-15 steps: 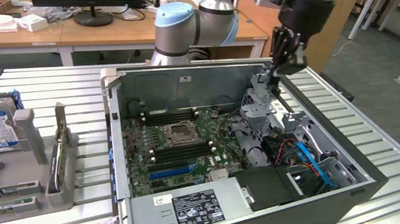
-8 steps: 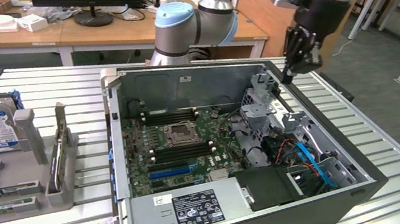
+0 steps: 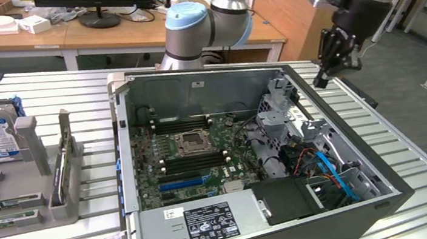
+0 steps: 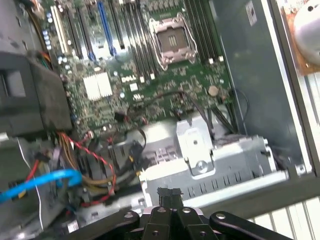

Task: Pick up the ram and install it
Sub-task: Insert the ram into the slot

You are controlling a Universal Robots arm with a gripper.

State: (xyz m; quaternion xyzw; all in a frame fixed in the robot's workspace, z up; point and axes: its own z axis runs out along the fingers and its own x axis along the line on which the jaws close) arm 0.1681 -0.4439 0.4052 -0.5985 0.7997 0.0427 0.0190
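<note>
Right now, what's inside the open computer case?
The case holds a motherboard with a bare CPU socket flanked by dark memory slots, a metal drive cage, a blue cable and the power supply. Whatever lies under the power supply and cage is covered.

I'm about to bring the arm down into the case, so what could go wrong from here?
The gripper hangs near the case's wall and the metal drive cage; a straight descent could clip either. The blue cable and red wires lie loose nearby and might snag. The CPU socket sits open between the ram slots, so a slip there could damage it.
</note>
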